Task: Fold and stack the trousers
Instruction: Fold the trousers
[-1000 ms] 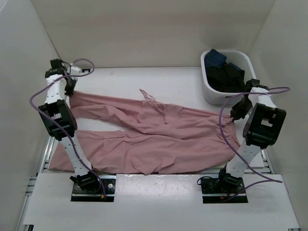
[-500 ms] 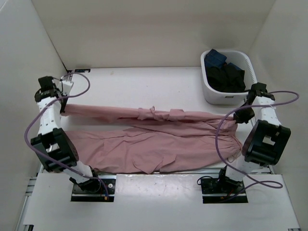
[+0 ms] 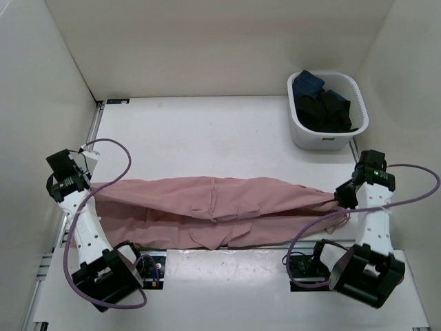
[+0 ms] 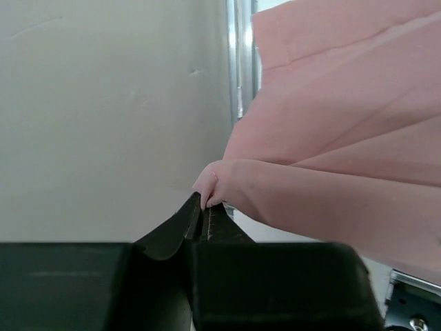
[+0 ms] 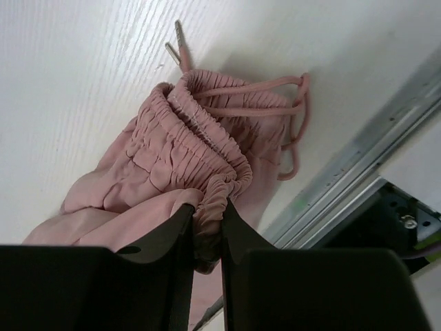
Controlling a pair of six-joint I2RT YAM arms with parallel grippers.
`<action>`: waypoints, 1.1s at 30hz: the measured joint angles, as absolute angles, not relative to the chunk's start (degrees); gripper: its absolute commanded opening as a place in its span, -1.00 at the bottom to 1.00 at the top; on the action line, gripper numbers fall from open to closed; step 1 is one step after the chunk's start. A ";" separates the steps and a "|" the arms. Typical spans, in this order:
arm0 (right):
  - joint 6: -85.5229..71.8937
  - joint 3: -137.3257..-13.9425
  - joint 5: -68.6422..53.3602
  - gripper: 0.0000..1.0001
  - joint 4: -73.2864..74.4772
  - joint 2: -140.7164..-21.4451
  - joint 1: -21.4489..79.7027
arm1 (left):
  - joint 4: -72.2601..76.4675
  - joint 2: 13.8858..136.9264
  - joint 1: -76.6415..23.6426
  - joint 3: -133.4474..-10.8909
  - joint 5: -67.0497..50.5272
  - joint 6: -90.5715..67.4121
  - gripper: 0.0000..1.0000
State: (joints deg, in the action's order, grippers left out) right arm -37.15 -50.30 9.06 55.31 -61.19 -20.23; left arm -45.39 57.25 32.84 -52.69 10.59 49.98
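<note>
The dusty-pink trousers [image 3: 220, 207] stretch across the near part of the table, one leg folded over the other. My left gripper [image 3: 88, 186] is shut on the leg end at the left; the left wrist view shows the pinched fabric [image 4: 227, 183] just above my closed fingertips [image 4: 196, 217]. My right gripper [image 3: 339, 196] is shut on the gathered waistband [image 5: 213, 148] at the right, with the drawstring [image 5: 289, 131] lying on the table beside it.
A white basket [image 3: 313, 138] with dark black and blue clothes [image 3: 324, 107] stands at the back right. White walls close in the left, right and back. A metal rail [image 5: 358, 165] runs along the table's near edge.
Both grippers pulled the held leg and waistband toward the near edge, laying the far leg over the near one. The trousers went from spread wide to a narrow folded band.
</note>
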 measured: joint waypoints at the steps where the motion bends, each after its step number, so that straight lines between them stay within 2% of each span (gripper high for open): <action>1: -37.36 -50.30 10.02 -1.00 56.42 -59.59 -20.18 | -45.17 56.95 32.86 -52.42 10.98 50.19 -0.72; 7: -38.26 -49.60 13.45 -1.00 61.32 -49.19 -19.88 | -44.97 52.12 32.86 -48.21 14.70 51.90 -0.72; 17: -38.65 -48.62 12.88 -1.00 68.84 -42.98 -19.79 | -46.85 49.04 32.86 -47.24 19.18 59.09 -0.72; 20: -38.83 -43.53 12.38 -0.92 69.47 -37.45 -19.22 | -46.28 46.70 32.88 -38.65 22.41 61.21 -0.72; 21: -38.98 -42.13 12.43 -0.83 70.50 -36.60 -18.96 | -46.41 46.44 32.88 -35.24 23.59 61.78 -0.72; 26: -40.21 -41.85 14.98 -0.76 72.84 -40.05 -18.57 | -45.74 47.99 33.32 -23.66 27.62 63.48 -0.72; 27: -40.56 -41.93 15.49 -0.53 72.79 -40.82 -18.57 | -44.86 48.23 33.63 -23.57 28.45 63.70 -0.72; 29: -41.80 -41.95 16.64 0.08 73.06 -41.67 -18.57 | -41.85 48.58 34.26 -23.68 29.80 64.16 -0.72; 30: -42.06 -41.95 17.54 0.24 73.38 -41.74 -18.57 | -40.62 48.86 34.59 -23.77 30.15 64.40 -0.68; 31: -42.65 -41.95 18.28 0.54 73.65 -41.69 -18.57 | -39.44 49.15 34.96 -23.83 30.50 64.75 -0.40; 33: -43.55 -41.95 19.79 0.70 73.91 -41.52 -18.57 | -37.63 49.82 35.88 -23.88 30.92 65.84 0.10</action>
